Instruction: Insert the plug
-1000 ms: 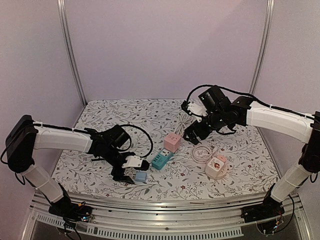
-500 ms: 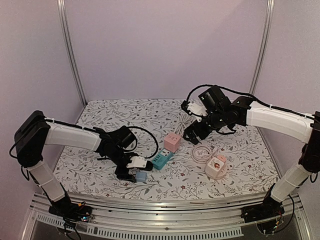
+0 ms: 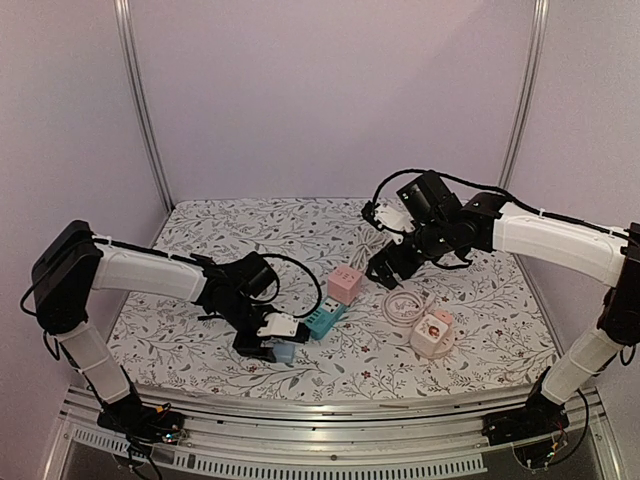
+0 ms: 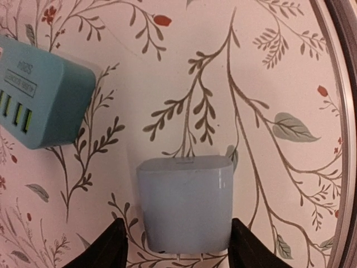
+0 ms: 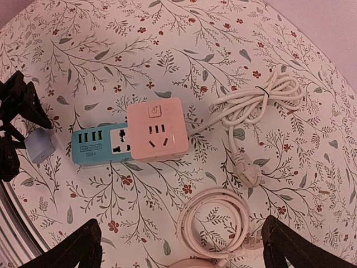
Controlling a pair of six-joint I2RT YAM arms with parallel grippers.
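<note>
A pale blue plug (image 4: 186,204) lies on the flowered cloth, prongs toward the camera; in the top view the plug (image 3: 283,351) sits near the front edge. My left gripper (image 4: 178,245) straddles it, open; the right finger (image 4: 241,248) is against its side and a thin gap shows at the left finger (image 4: 114,248). In the top view the left gripper (image 3: 272,345) is low over the cloth. A teal power strip (image 3: 324,319) (image 4: 39,106) lies just beyond the plug. My right gripper (image 3: 385,272) (image 5: 181,245) hangs open and empty above the coiled white cable.
The pink socket cube (image 3: 345,284) touches the teal strip (image 5: 100,146). A coiled white cable (image 3: 402,305) (image 5: 215,220) and a pink-and-white socket (image 3: 433,333) lie to the right. A bundled white cord (image 5: 268,97) lies further back. The table's front rail (image 3: 330,405) is close in front of the plug.
My left gripper has moved right and down onto the pale blue plug, and its jaws have narrowed around it. The right arm has not moved.
</note>
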